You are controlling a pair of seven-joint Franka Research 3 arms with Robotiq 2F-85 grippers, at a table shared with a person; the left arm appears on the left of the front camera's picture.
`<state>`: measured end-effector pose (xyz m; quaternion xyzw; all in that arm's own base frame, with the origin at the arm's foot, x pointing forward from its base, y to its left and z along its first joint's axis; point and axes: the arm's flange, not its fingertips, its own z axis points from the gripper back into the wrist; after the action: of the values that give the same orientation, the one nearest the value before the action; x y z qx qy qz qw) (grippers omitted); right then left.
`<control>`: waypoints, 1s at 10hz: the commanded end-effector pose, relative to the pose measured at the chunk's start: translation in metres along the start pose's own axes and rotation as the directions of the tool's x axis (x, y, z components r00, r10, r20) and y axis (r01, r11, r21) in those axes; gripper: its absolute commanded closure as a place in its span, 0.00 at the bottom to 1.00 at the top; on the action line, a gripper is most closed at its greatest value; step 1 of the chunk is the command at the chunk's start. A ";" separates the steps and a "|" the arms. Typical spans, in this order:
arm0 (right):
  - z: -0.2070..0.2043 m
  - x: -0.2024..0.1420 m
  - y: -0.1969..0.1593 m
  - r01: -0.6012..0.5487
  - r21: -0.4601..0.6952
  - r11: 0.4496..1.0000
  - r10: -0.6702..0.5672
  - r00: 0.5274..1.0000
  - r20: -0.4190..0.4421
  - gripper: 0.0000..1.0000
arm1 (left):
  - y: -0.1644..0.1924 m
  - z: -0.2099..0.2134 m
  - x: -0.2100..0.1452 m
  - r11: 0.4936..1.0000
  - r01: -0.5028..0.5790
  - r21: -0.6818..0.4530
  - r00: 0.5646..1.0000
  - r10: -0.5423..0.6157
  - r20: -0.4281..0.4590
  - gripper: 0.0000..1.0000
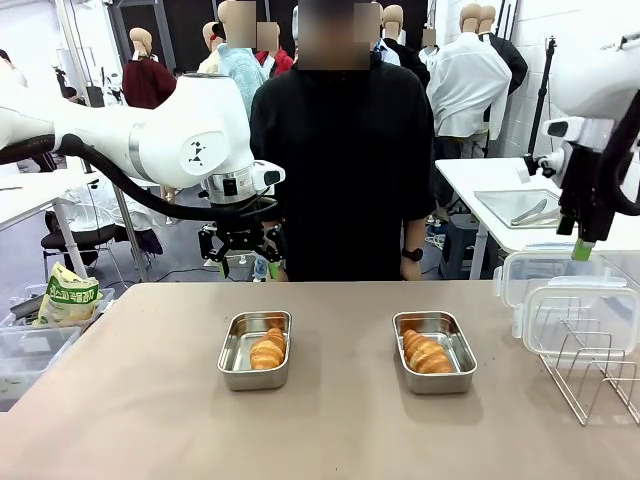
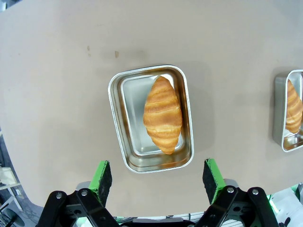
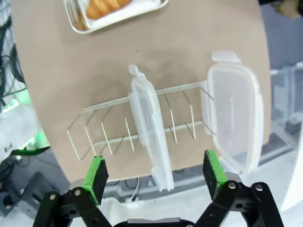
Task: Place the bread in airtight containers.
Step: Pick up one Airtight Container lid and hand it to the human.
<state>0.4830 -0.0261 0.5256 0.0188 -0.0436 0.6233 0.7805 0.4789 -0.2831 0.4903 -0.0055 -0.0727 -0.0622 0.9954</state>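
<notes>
Steel pans (image 1: 238, 362) (image 1: 459, 356), 2, hold 1 croissant (image 1: 268, 350) (image 1: 427, 353) each; 2 lids (image 3: 149, 137) (image 3: 234, 113) at rack (image 3: 109, 105); 2 claws (image 2: 156, 164) (image 3: 152, 158) spread.

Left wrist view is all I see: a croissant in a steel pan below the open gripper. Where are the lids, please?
Observer: Two clear plastic lids are at a wire rack on the robot's right end of the table.
Operator: Is the right arm near them?
Observer: Yes, the right gripper hangs open above the rack, over the lid that stands on edge between the wires.
Operator: And the person?
Observer: The person stands at the far side, arms down, not reaching over the table.
</notes>
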 end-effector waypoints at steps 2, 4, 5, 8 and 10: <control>-0.024 -0.023 0.006 -0.114 0.074 0.991 0.103 0.984 0.142 0.00 | 0.000 0.001 0.000 1.000 0.001 -0.001 1.000 -0.001 0.005 0.00; -0.019 -0.023 -0.010 0.065 0.137 0.988 -0.079 0.992 0.100 0.00 | 0.000 0.001 0.000 1.000 0.001 -0.001 1.000 -0.001 0.005 0.00; -0.028 -0.023 0.007 -0.093 0.075 0.993 0.085 0.990 0.108 0.00 | 0.000 0.001 0.000 1.000 0.001 -0.001 1.000 -0.001 0.005 0.00; -0.048 -0.016 0.009 -0.200 0.160 0.966 0.205 0.979 -0.014 0.00 | 0.000 0.001 0.000 1.000 0.001 -0.001 1.000 -0.001 0.005 0.00; -0.060 -0.024 0.004 -0.230 0.132 0.964 0.235 0.972 -0.025 0.00 | 0.000 0.001 0.000 1.000 0.001 -0.001 1.000 -0.001 0.005 0.00</control>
<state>0.4757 -0.0364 0.4695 0.0689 0.0103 0.6979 0.7128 0.4788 -0.2832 0.4904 -0.0056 -0.0727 -0.0623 0.9954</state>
